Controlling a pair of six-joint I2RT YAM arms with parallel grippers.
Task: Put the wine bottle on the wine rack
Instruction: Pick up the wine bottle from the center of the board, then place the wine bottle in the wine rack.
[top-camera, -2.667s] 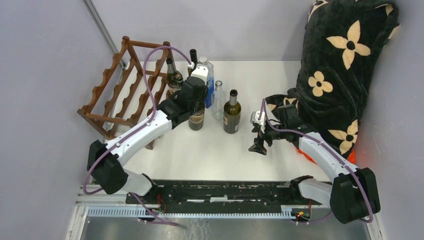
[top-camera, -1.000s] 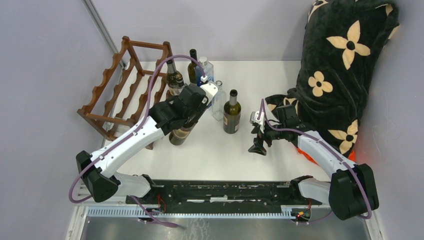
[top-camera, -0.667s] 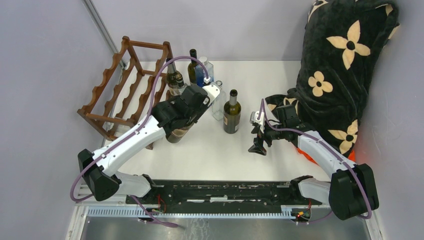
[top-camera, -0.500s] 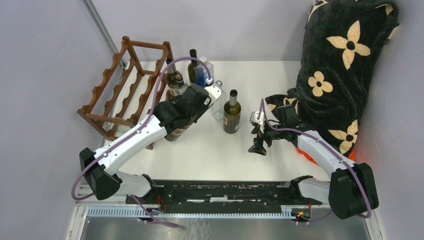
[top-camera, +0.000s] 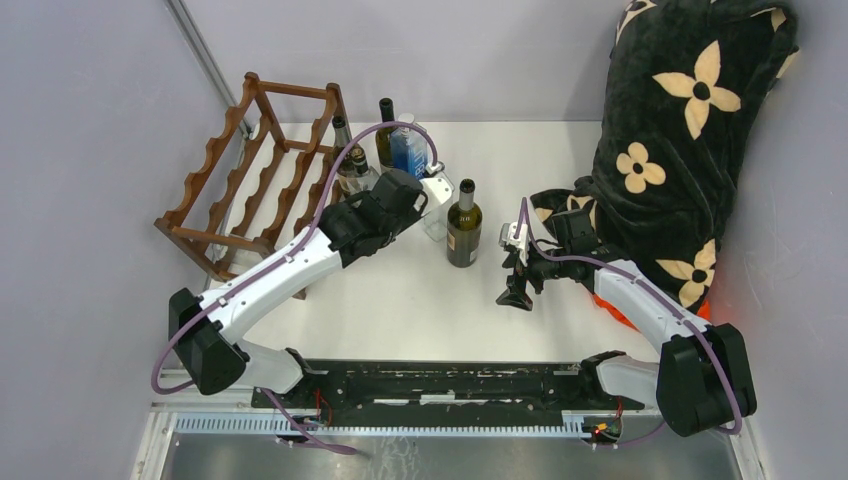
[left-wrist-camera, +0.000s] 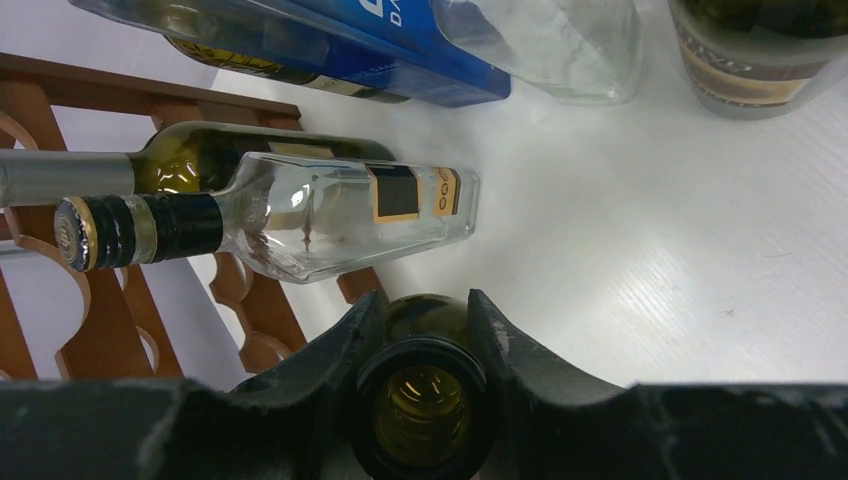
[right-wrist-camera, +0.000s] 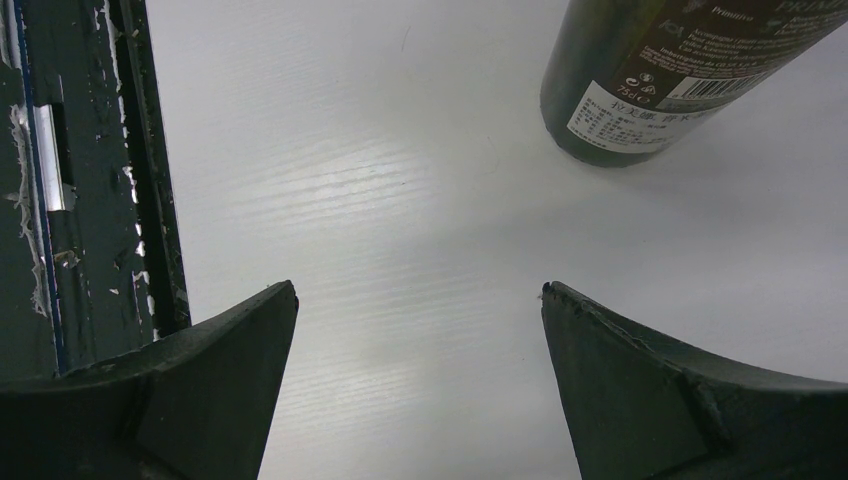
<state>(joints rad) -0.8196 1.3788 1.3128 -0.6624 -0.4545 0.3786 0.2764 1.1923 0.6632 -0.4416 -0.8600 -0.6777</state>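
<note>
Now | 1 wine rack (top-camera: 292, 89) | 1 wine bottle (left-wrist-camera: 425, 410) in left fingers (left-wrist-camera: 340, 350)

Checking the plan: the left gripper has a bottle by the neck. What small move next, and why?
Probably swing the left gripper leftward to the rack: it is shut on the bottle at the neck, and the rack beside it looks empty.

Upright glass bottles (top-camera: 463, 228) crowd the upper centre beside the reddish-brown wooden rack (top-camera: 207, 160); the white table (top-camera: 420, 300) offers open passage at lower centre.
</note>
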